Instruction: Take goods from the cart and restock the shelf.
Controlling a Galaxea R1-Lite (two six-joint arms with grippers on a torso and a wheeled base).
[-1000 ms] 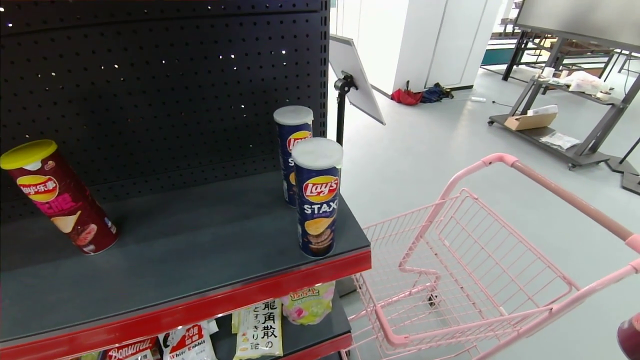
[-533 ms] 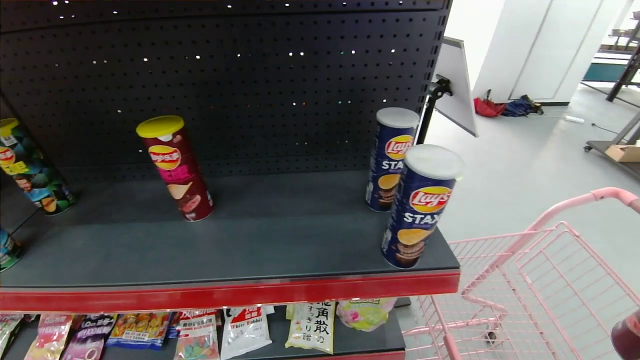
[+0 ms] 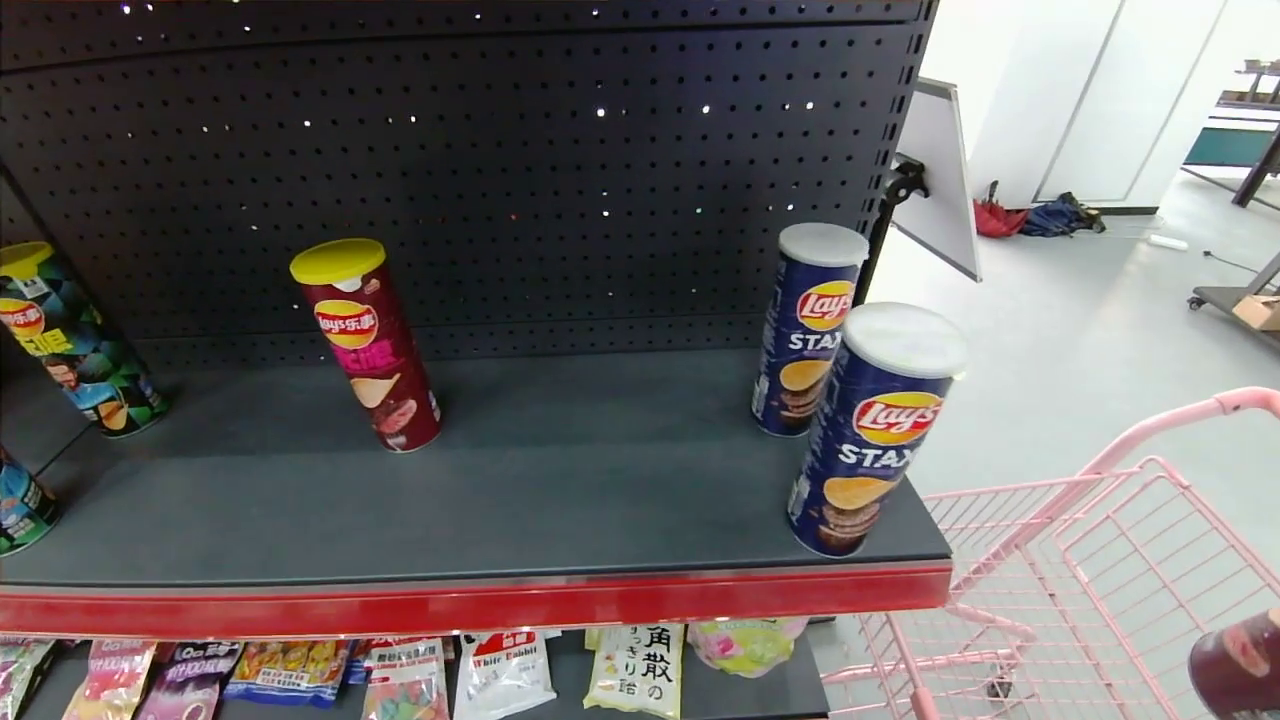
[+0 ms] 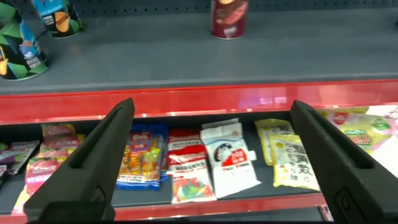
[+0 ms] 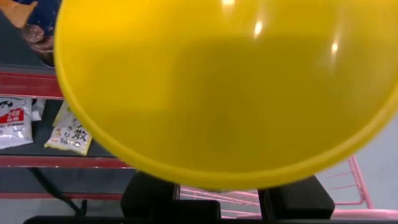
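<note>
Right wrist view: held can (image 5: 230, 87), yellow lid facing the camera, sits just above the right gripper (image 5: 225, 194), whose dark fingers are clamped on its body. Head view: same can's maroon body (image 3: 1235, 665) pokes in at lower right, above the pink cart (image 3: 1100, 470) and well apart from the shelf (image 3: 560, 500).

Left wrist view: left gripper (image 4: 211, 104) has its fingers spread wide with nothing between them, in front of the shelf's red front edge (image 4: 205, 99) and level with the lower tier.

On the shelf board, head view:
- front blue chip can (image 3: 875, 430), upright at the right front corner, near the edge.
- rear blue chip can (image 3: 810, 330), upright just behind it, close to the pegboard back (image 3: 500, 180).
- maroon chip can (image 3: 368, 345), yellow lid, upright left of centre, well apart from the blue pair.
- teal patterned can (image 3: 70, 340) at the far left, second patterned can (image 3: 20, 505) cut off by the left edge.

Snack bags (image 3: 640, 670) lie in a row on the lower tier under the red edge. The cart stands on the grey floor just right of the shelf end.
</note>
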